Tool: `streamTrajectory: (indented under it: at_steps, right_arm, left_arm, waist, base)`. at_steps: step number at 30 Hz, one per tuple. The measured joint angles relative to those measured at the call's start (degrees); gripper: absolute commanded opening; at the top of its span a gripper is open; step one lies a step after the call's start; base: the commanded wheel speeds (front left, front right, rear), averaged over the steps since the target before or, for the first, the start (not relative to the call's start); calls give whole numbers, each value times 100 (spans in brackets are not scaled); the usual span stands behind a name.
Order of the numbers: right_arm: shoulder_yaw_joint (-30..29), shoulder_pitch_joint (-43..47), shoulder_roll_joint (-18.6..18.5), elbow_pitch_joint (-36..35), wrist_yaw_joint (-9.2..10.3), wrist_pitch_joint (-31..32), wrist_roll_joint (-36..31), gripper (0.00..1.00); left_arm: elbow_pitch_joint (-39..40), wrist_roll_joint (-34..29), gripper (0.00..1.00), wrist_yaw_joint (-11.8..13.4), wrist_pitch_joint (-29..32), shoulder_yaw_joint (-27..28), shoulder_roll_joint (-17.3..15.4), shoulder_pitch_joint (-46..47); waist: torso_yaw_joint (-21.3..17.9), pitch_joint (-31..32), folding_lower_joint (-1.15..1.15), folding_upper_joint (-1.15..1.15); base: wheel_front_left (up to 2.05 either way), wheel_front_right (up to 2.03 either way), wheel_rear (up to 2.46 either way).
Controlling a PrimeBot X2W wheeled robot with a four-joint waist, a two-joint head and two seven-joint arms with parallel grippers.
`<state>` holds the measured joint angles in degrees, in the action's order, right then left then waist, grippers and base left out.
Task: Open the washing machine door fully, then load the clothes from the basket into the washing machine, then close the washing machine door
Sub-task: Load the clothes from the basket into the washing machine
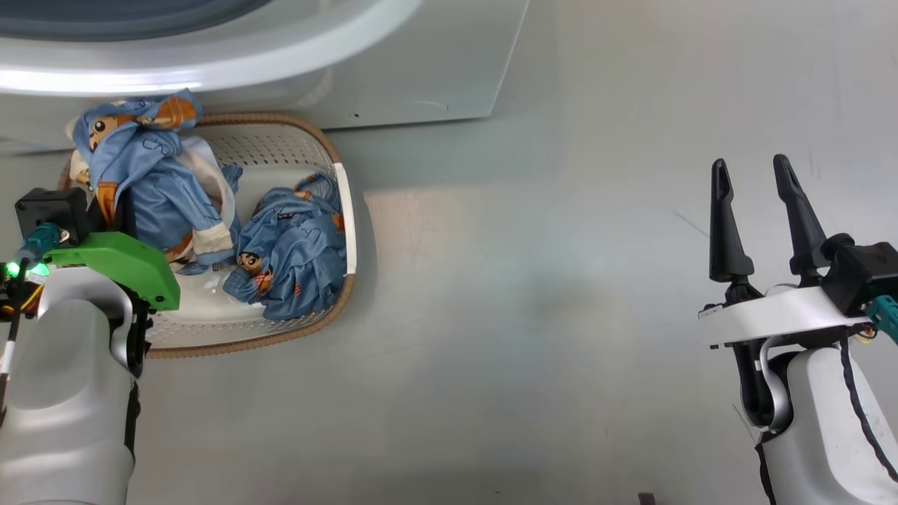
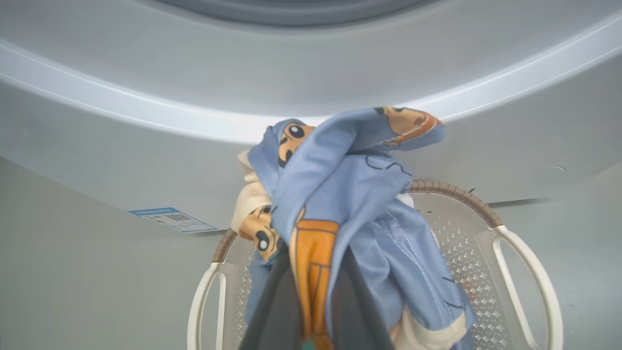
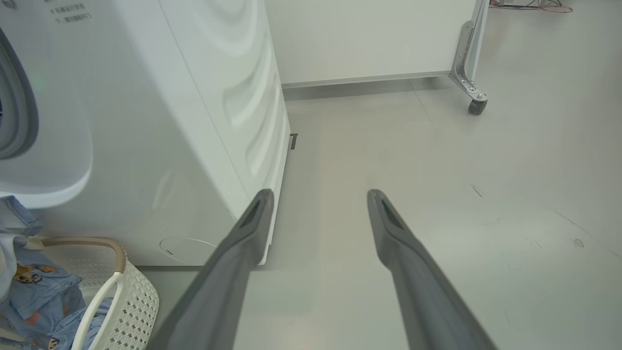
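The left gripper (image 2: 316,291) pinches one garment (image 2: 350,184) over the basket (image 2: 457,194): lift higher (its tail perhaps drags inside) before reaching the machine (image 2: 311,82); the right gripper (image 1: 751,165) is wide, empty.

A cream basket (image 1: 349,217) holding blue printed clothes (image 1: 295,259) sits on the grey floor (image 1: 561,315) just before the white washing machine (image 1: 421,70). The right pincer (image 1: 751,163), fingers spread, hovers well apart over the floor.

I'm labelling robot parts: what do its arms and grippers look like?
Pale grey-white forearm shells. The left gripper has a green cover, black block, glowing green light, teal connector. The right gripper has two tapered black fingers, a white bracket, black cable.
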<state>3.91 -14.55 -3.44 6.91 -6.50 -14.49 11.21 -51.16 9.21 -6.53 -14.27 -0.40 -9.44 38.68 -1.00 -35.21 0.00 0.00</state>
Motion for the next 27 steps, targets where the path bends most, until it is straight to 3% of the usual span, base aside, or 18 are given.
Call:
streamTrajectory:
  at_steps: [27]
  right_arm:
    - [70,524,-38,268,-21,0,-78,100]
  left_arm:
    - [2477,96,0,-4,-1,426,336,-1554]
  waist:
    - [198,1593,0,0]
  base:
    - [0,0,0]
